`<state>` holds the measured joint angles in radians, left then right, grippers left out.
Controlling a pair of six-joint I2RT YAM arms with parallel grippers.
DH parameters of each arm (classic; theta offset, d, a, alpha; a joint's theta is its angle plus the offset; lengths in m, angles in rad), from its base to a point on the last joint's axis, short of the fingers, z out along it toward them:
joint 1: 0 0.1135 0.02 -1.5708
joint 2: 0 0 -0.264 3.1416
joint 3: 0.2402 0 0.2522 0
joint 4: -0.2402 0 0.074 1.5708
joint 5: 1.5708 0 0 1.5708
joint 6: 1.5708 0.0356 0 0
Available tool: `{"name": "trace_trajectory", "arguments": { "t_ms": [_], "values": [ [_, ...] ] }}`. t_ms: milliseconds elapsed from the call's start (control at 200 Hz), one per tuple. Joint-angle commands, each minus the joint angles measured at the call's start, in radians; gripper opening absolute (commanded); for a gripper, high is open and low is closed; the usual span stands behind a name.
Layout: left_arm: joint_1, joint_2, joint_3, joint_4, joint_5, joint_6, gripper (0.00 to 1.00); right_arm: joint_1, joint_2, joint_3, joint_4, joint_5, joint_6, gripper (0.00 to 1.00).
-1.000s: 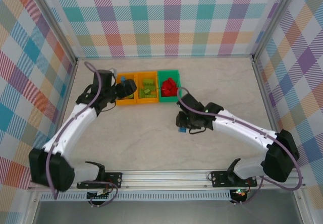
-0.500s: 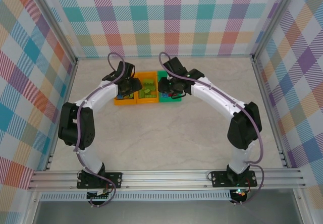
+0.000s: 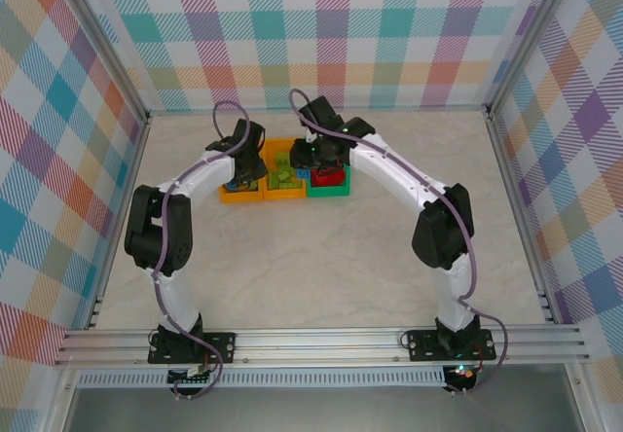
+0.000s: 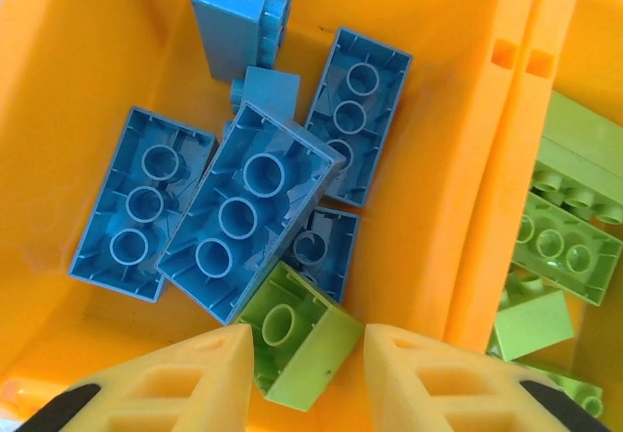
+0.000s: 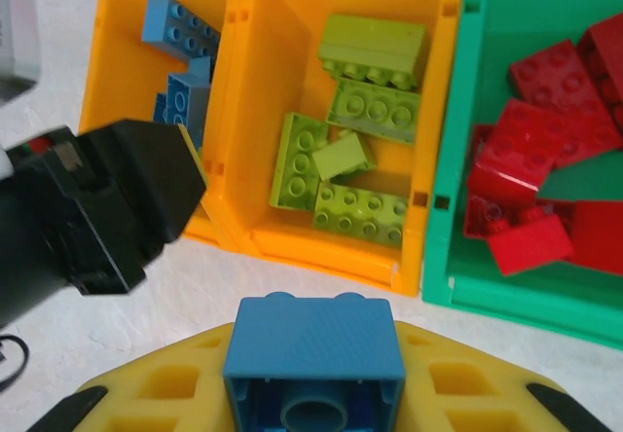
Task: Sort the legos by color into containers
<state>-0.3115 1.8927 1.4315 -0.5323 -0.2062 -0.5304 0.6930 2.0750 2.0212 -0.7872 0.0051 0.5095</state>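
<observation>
Here, one lime green brick (image 4: 292, 340) lies underside up in the left orange bin (image 4: 58, 111), right up against a heap of blue bricks (image 4: 243, 213), most of which also show their hollow undersides. The left claw (image 4: 309, 344) reaches down into that bin and is closing around the lime green brick, with a yellow finger (image 4: 185, 383) on each side and the jaws still part open. Just across the adjoining walls, the middle orange bin (image 5: 282, 53) holds several lime bricks (image 5: 375, 106), and the green bin (image 5: 516, 14) at the right end of the row holds the red bricks (image 5: 531, 130). The right claw (image 5: 313, 374) hovers at the near side of the row, roughly in front of the middle orange bin. It is closed tight on a single blue brick (image 5: 313, 349), whose open underside faces the wrist camera. In the top view the three bins stand touching in a line toward the far side of the pale worktop (image 3: 321, 257). Both white arms arch over to them, and plaid walls (image 3: 321, 33) enclose the space.
</observation>
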Motion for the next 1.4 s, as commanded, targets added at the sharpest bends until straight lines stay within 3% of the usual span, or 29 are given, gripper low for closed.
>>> {"name": "trace_trajectory", "arguments": {
  "t_ms": [0, 125, 230, 310, 400, 485, 600, 745, 945, 1050, 1210, 1395],
  "values": [
    [0.006, 0.025, 0.015, -0.025, -0.016, 0.022, 0.35, -0.003, 0.060, 0.108, -0.069, -0.027, -0.026, 0.31],
    [0.015, 0.023, 0.002, -0.012, 0.006, 0.021, 0.31, -0.003, 0.145, 0.251, -0.101, -0.045, -0.025, 0.31],
    [0.026, 0.021, -0.018, 0.002, 0.036, 0.018, 0.32, -0.003, 0.265, 0.475, -0.158, -0.062, -0.039, 0.31],
    [0.032, 0.019, -0.038, 0.011, 0.047, 0.020, 0.33, -0.001, 0.402, 0.719, -0.223, -0.082, -0.050, 0.32],
    [0.041, 0.009, -0.072, 0.044, 0.088, 0.023, 0.34, -0.003, 0.618, 1.120, -0.331, -0.079, -0.061, 0.32],
    [0.048, 0.007, -0.093, 0.071, 0.128, 0.020, 0.35, -0.006, 0.585, 0.989, -0.206, -0.102, -0.060, 0.32],
    [0.055, 0.012, -0.106, 0.091, 0.149, 0.012, 0.34, -0.006, 0.686, 1.127, -0.168, -0.155, -0.082, 0.35],
    [0.057, 0.015, -0.122, 0.115, 0.179, 0.005, 0.30, -0.006, 0.743, 1.127, -0.013, -0.224, -0.092, 0.37],
    [0.058, -0.009, -0.162, 0.132, 0.221, 0.002, 0.26, -0.006, 0.818, 1.132, 0.195, -0.202, -0.057, 0.37],
    [0.058, -0.042, -0.192, 0.139, 0.229, 0.001, 0.24, -0.005, 0.844, 1.131, 0.279, -0.206, -0.028, 0.48],
    [0.060, -0.086, -0.219, 0.153, 0.247, -0.005, 0.25, 0.004, 0.795, 1.133, 0.215, -0.208, -0.081, 0.62],
    [0.059, -0.113, -0.238, 0.208, 0.298, 0.005, 0.29, 0.005, 0.658, 1.132, -0.006, -0.169, -0.164, 0.66]
  ]
}}
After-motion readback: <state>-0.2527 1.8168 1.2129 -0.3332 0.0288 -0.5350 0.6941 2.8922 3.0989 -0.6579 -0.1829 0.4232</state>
